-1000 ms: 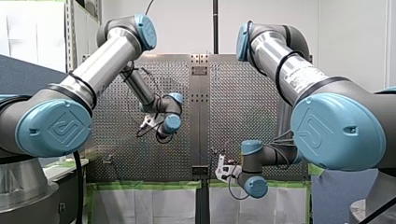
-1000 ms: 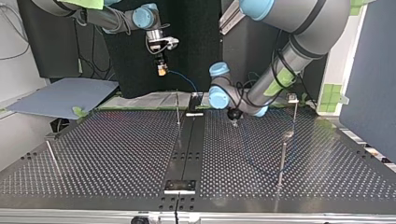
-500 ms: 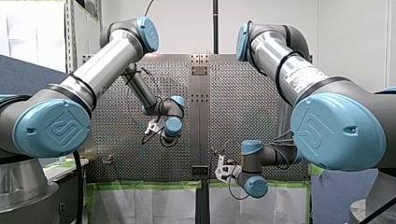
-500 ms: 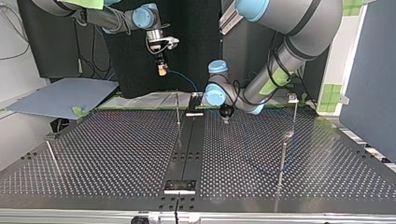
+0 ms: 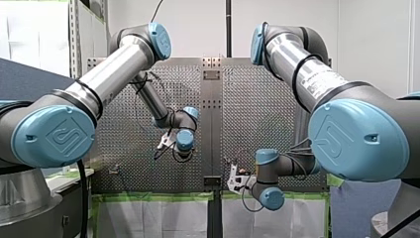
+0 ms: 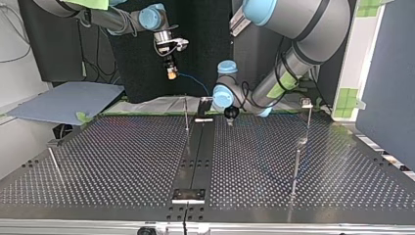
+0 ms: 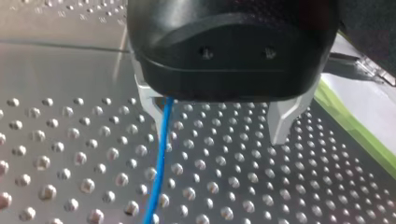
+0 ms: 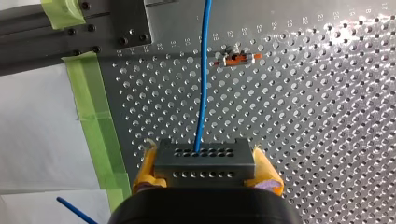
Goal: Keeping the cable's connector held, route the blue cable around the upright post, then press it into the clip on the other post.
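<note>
I am clamping my right tool (image 8: pixel 204 159) on the connector (image 8: pixel 205 170) (yellow pads (image 8: pixel 145 169) either side), anchoring the blue cable (image 8: pixel 201 93). My left tool (image 7: pixel 217 125) is hanging open above the worktop (image 7: pixel 70 149), cable passing beside one finger (image 7: pixel 145 97), ready for routing.

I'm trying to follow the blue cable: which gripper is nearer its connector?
Right. My right gripper clamps the connector between its yellow pads; my left gripper is apart, further along the cable, low over the table.
</note>
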Motion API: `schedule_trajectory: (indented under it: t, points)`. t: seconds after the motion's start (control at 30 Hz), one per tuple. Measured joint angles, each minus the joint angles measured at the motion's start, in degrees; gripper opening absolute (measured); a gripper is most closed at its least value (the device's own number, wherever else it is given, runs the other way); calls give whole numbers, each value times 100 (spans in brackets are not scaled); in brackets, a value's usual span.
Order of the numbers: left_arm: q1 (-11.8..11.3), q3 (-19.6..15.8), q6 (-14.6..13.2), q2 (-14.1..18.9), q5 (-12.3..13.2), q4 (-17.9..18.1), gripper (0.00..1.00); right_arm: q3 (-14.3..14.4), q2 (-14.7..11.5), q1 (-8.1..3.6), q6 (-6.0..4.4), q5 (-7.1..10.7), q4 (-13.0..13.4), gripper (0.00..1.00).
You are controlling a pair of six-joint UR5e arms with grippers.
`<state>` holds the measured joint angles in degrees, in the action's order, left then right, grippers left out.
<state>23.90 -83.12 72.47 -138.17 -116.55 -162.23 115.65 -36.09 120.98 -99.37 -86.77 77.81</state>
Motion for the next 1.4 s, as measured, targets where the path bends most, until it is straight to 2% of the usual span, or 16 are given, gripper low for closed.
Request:
schedule_trajectory:
  t: [0.3, 0.57, 0.73, 1.17, 1.4]
  points:
    - [112, 0, 3, -2, 227, -29, 100, 1, 0, 0, 4, 78, 18, 0]
    - [225, 0, 61, -2, 569, -286, 100, -1, 2, -21, 8, 81, 18, 0]
    - [303, 0, 99, -2, 681, -372, 100, -2, 0, -40, 11, 81, 9, 0]
    - [512, 0, 478, -8, 1034, -746, 100, -2, -1, -66, 82, 55, -116, 0]
    - [594, 0, 616, -220, 1142, -1050, 100, -4, 0, -69, 157, 46, -167, 0]
